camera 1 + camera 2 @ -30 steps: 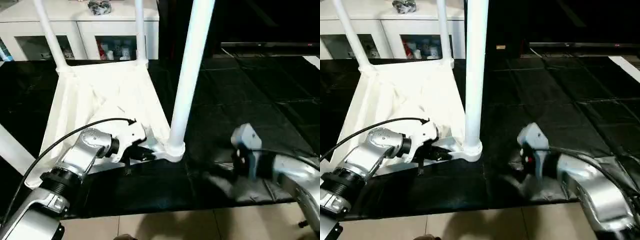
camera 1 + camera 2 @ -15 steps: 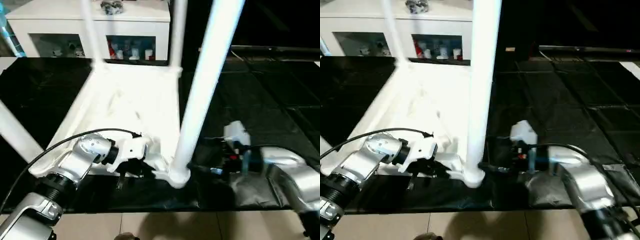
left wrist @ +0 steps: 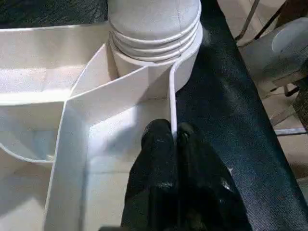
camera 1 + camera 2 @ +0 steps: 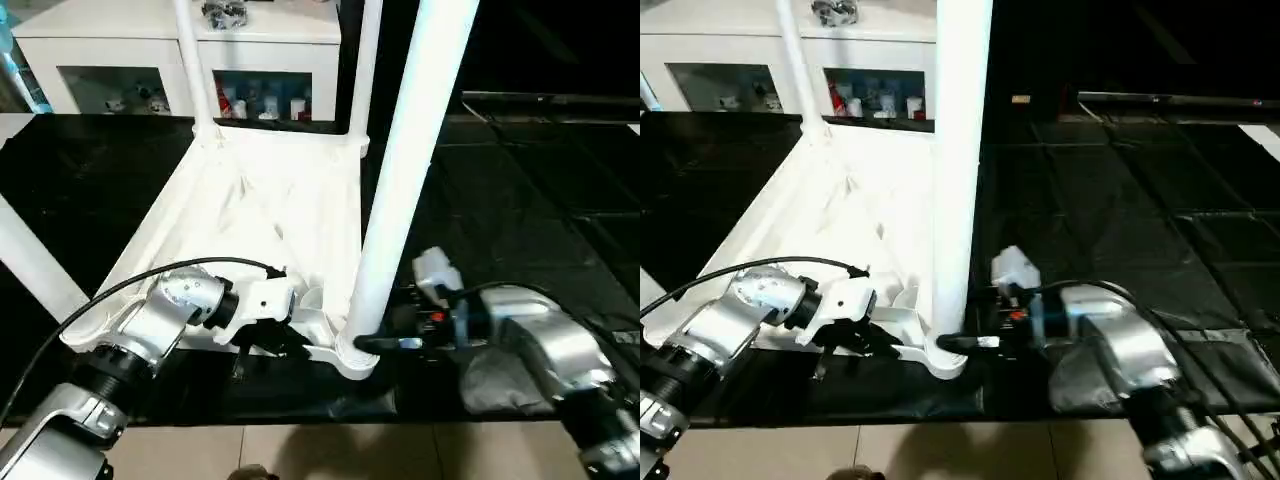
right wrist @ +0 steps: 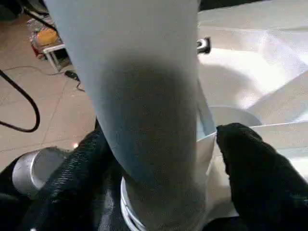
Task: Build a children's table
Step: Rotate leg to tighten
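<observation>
A: Where does the children's table (image 4: 270,205) lie?

B: It is upside down on the black mat (image 4: 520,200), ribbed underside facing up, filling the left and middle of the head views. Four white legs rise from its corners. The nearest leg (image 4: 400,190) stands just right of centre and runs out of the top edge. Two far legs stand near the white cabinet (image 4: 150,50) at the top, and the fourth slants across the left edge.

A: And the left gripper (image 4: 268,345)?

B: It sits at lower left of centre, at the table's near rim. In the left wrist view its two black fingers (image 3: 156,159) are pressed together on a thin upright rib of the underside, just short of the round socket that holds the nearest leg. So it pinches the table's rim.

A: The right gripper (image 4: 962,342)?

B: It reaches in from the lower right, level, toward the foot of the nearest leg. In the right wrist view its fingers (image 5: 250,168) are spread, one on each side of that leg, just above the socket. Whether they touch the leg cannot be told.
</observation>
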Tool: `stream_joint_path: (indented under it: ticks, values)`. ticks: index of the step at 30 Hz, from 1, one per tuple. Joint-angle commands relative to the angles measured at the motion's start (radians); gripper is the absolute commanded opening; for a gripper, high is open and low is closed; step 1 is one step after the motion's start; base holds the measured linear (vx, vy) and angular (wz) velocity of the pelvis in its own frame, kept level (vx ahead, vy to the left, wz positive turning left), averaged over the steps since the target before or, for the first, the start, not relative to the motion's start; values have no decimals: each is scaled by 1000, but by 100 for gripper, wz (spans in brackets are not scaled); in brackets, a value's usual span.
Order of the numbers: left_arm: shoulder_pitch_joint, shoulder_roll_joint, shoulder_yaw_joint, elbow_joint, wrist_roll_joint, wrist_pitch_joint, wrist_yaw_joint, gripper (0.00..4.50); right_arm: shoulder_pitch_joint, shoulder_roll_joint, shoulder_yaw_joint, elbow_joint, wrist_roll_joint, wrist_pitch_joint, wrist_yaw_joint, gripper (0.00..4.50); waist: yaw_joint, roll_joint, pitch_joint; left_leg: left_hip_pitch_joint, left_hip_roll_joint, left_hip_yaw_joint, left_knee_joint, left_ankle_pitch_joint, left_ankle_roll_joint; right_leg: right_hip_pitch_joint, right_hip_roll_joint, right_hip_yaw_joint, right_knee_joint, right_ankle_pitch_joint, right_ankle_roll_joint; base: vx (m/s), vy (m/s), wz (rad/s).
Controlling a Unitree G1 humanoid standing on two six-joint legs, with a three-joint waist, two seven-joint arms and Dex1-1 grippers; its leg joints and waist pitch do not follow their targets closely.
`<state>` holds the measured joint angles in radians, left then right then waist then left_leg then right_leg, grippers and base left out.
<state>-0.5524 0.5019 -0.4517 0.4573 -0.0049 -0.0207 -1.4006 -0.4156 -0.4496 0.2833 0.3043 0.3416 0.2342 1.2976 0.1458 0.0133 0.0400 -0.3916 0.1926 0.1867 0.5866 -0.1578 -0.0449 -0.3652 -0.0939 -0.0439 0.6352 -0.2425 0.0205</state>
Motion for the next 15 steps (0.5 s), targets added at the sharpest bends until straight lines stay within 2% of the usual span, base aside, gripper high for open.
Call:
stream_joint_path:
  ticks: [1,4,6,7,8,9,11,15]
  values:
    - [-4,-9,-60,6,35,-13,-37,0,-19,0,5,29,-18,-16,21,308,-10,-9,-60,31,42,-10,-67,-216,7,18,-52,31,-71,-58,-252,0,0,0]
    - [-9,-12,-58,14,39,-13,-33,0,-31,5,12,57,-15,-21,41,287,-10,-14,-60,30,42,-10,-68,-210,9,20,-52,31,-70,-52,-249,0,0,0]
    - [-12,-14,-58,24,45,-17,-30,0,-36,9,18,69,-14,-21,53,277,-9,-11,-59,31,42,-9,-67,-212,12,18,-53,32,-72,-59,-251,0,0,0]
    - [-14,-16,-58,28,49,-18,-28,0,-39,13,20,75,-14,-18,60,257,-8,-14,-59,31,42,-10,-67,-212,12,18,-53,32,-72,-63,-250,0,0,0]
    - [-14,-16,-58,28,49,-18,-28,0,-39,13,20,75,-14,-18,60,250,-8,-14,-58,31,42,-9,-67,-214,12,17,-53,32,-72,-67,-249,0,0,0]
    - [-15,-18,-55,30,50,-16,-25,0,-42,18,17,81,-13,-17,65,250,-9,-19,-58,29,42,-9,-68,-221,10,18,-54,32,-74,-80,-245,0,0,0]
    - [-16,-22,-52,32,51,-12,-19,0,-46,27,9,91,-7,-13,74,223,-10,-17,-56,30,42,-10,-70,-232,5,16,-55,33,-76,-109,-237,0,0,0]
    - [-15,-33,-46,42,56,-4,8,0,-42,35,3,86,5,2,80,213,-10,-18,-54,33,44,-11,-74,-263,-8,13,-55,35,-80,-152,-231,0,0,0]
